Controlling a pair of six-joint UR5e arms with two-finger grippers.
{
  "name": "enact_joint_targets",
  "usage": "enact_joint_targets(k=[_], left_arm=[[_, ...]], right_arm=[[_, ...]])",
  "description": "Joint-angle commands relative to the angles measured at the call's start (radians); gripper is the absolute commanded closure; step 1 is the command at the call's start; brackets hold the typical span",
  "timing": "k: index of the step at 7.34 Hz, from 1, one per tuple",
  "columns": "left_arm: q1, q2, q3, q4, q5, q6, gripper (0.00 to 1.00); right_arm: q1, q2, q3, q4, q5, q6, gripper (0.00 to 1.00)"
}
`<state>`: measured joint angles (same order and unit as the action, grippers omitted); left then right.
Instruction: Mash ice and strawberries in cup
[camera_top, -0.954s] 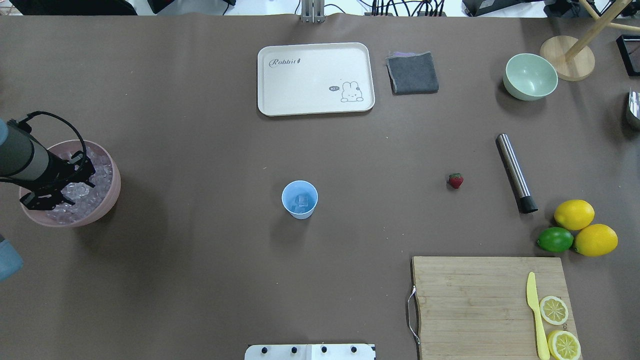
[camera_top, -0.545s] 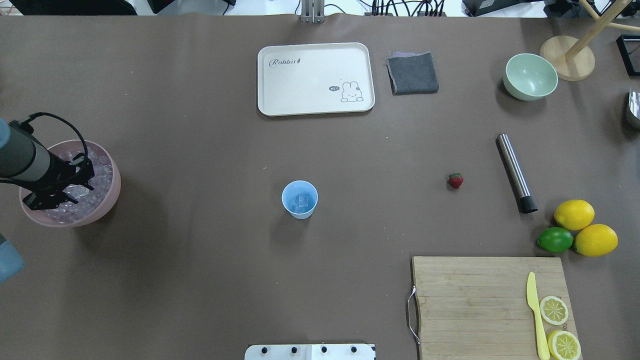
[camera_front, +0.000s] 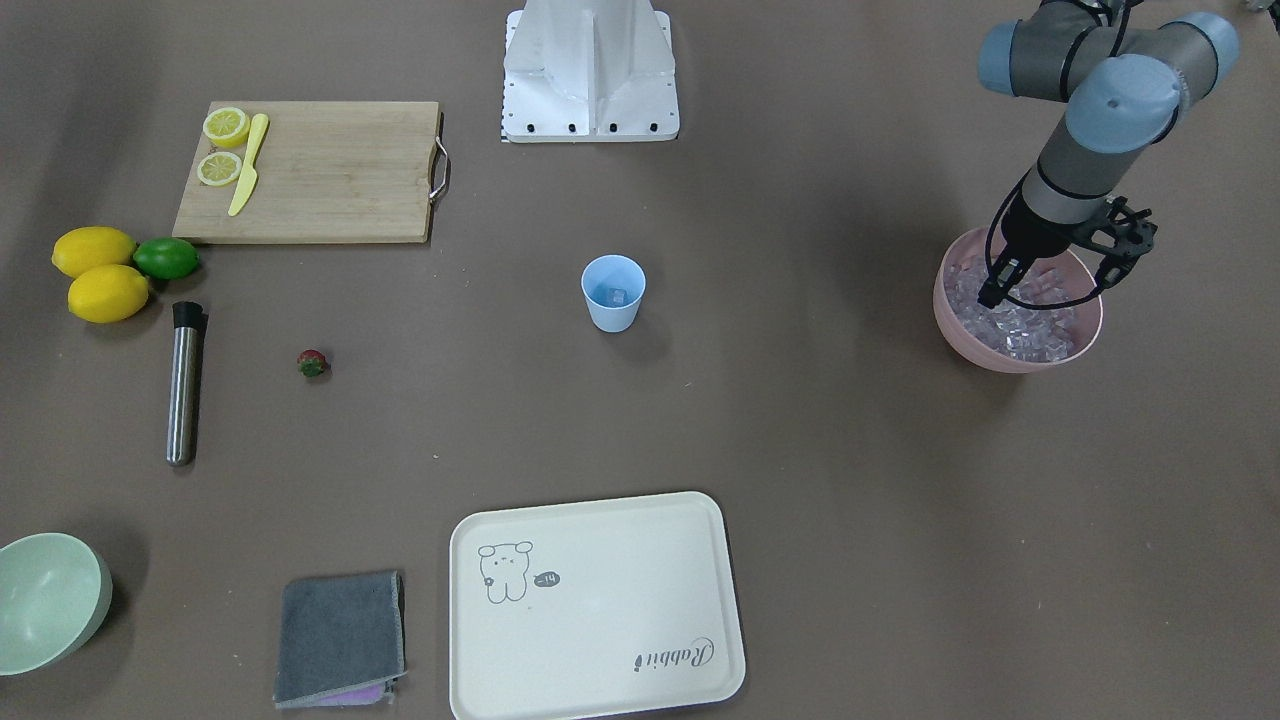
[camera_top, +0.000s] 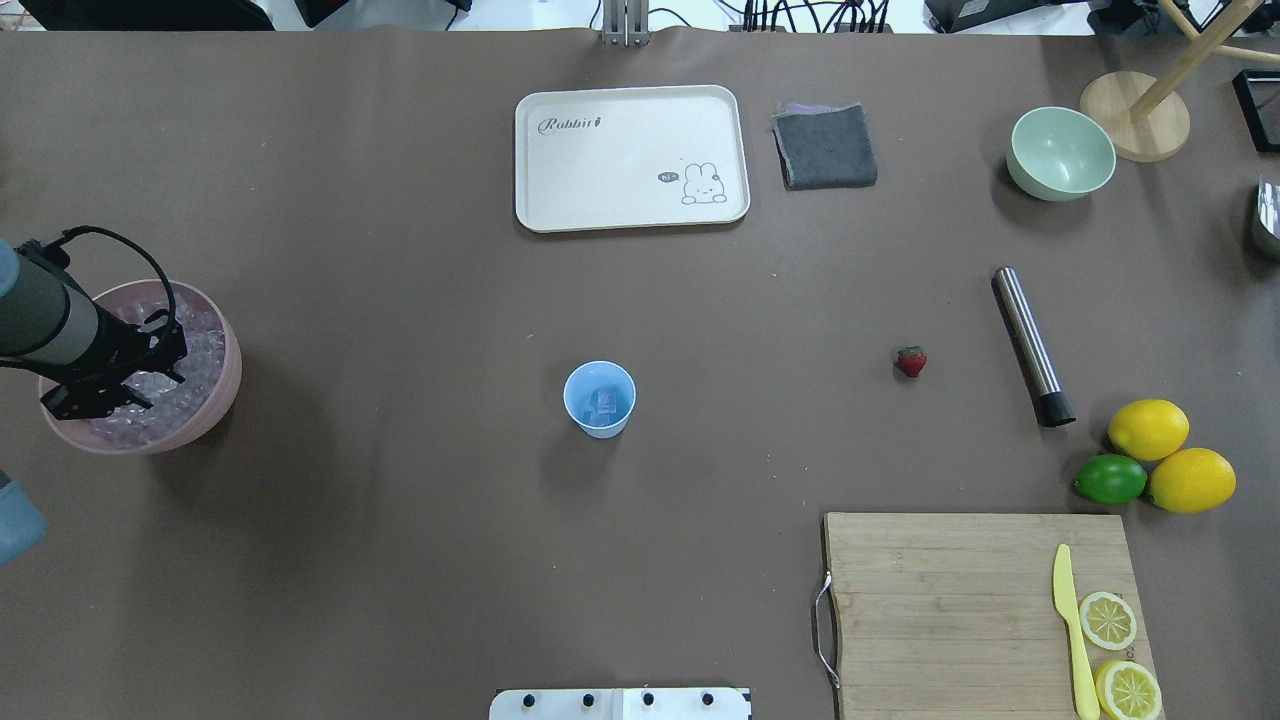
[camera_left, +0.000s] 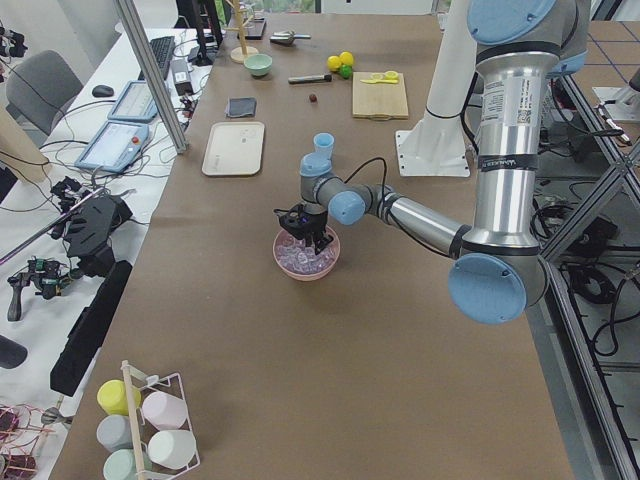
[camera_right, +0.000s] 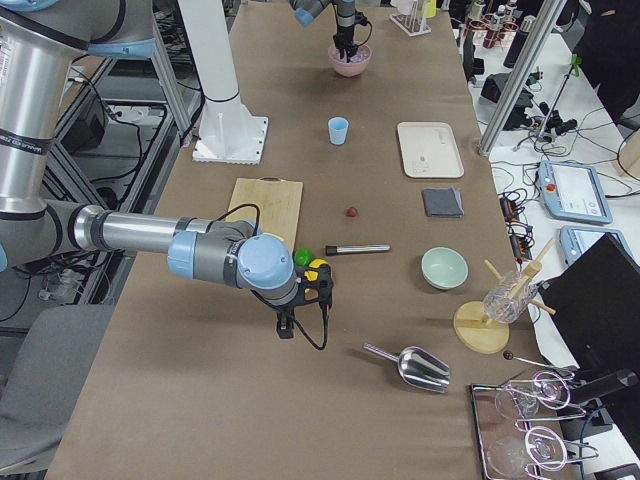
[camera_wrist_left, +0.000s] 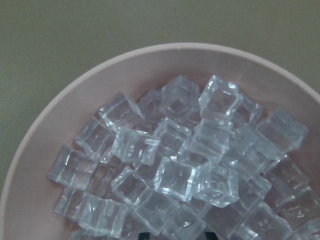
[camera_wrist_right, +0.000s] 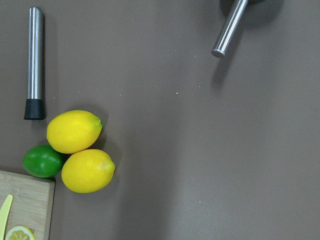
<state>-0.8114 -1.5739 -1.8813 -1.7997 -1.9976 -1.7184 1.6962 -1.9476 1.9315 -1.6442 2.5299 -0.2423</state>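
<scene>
Glassy ice (camera_wrist_left: 175, 170) heaped in the pink bowl (camera_front: 1000, 355) at the left end of the worktop; a few cubes down in the light blue cup (camera_front: 612, 315) near the middle; the strawberry (camera_top: 911, 361) lying loose well to the cup's right, near the steel muddler (camera_top: 1032, 346). Looks like the fetching of more ice. Could go wrong on the squeeze: slick, hard cubes packed at odd angles, so apt to squirt sideways out of the grip, or to come up two at a time and drop one short of the cup. Could also jam against the heap on too deep a plunge and shove the bowl along. Left pincer (camera_front: 1048, 292) part open over the heap, gripping nothing, fingertips (camera_front: 992, 298) at or barely above the top cubes; cannot tell which. Right pincer (camera_right: 298, 305) hanging near the lemons (camera_wrist_right: 75, 131) at the far end, wide open and holding nothing.
</scene>
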Motion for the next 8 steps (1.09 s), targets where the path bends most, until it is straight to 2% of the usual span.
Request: enact_joint_targets(k=[1, 2, 3, 7, 8], left_arm=[[-0.002, 0.006, 0.005, -0.001, 0.0, 0.032, 0.55], [-0.006, 0.003, 0.008, 0.0, -0.001, 0.037, 0.69], [-0.009, -0.003, 0.002, 0.002, -0.007, 0.037, 1.0], [-0.037, -0.005, -0.015, 0.013, -0.014, 0.074, 1.0], [-0.037, -0.005, -0.034, 0.017, -0.013, 0.074, 0.66]], right_arm=[[0.003, -0.001, 0.004, 0.0, 0.001, 0.0, 0.0], [0.003, -0.001, 0.004, 0.0, 0.001, 0.0, 0.0], [0.003, -0.001, 0.003, 0.0, 0.001, 0.0, 0.0], [0.011, -0.011, 0.001, 0.0, 0.001, 0.0, 0.0], [0.013, -0.013, 0.001, 0.0, 0.001, 0.0, 0.0]])
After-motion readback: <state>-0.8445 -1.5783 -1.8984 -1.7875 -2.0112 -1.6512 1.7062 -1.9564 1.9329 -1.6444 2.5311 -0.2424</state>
